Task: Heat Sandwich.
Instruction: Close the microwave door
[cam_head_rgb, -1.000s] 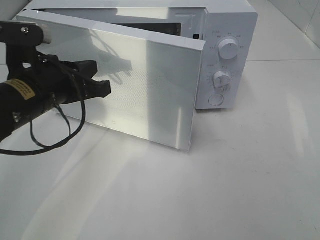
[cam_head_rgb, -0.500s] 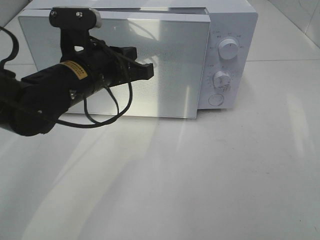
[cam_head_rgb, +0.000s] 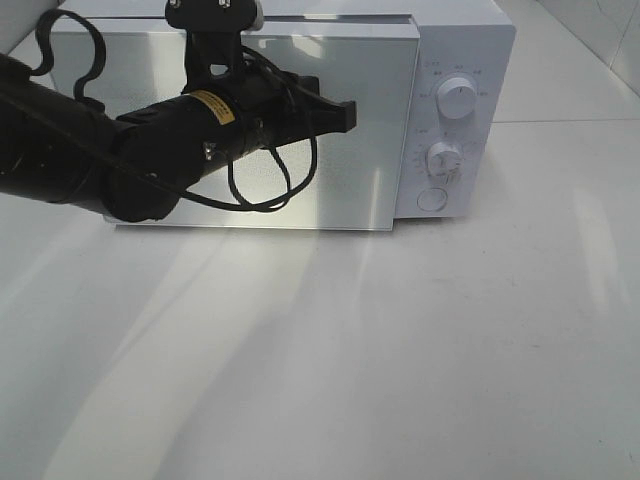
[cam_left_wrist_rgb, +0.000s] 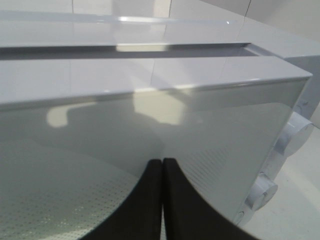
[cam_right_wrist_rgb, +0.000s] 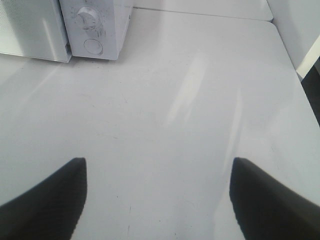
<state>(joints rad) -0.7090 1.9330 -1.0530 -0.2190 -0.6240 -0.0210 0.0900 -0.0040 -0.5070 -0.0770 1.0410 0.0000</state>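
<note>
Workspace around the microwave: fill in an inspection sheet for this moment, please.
Surface: white table, with glare streaks.
Job's things: microwave, its door still slightly ajar; sandwich not seen in any view.
Clutter: nothing seen.
Grippers: left gripper shut, tips at the door, contact unclear; right gripper open, empty, over the table.
Cables: black cable hangs in a loose loop under the left arm, in front of the door.
Surroundings: tiled wall behind the table.

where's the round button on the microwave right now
In the exterior high view the round button sits at the bottom of the microwave control panel, on the right side. It is directly below the lower dial and just right of the door.
</note>
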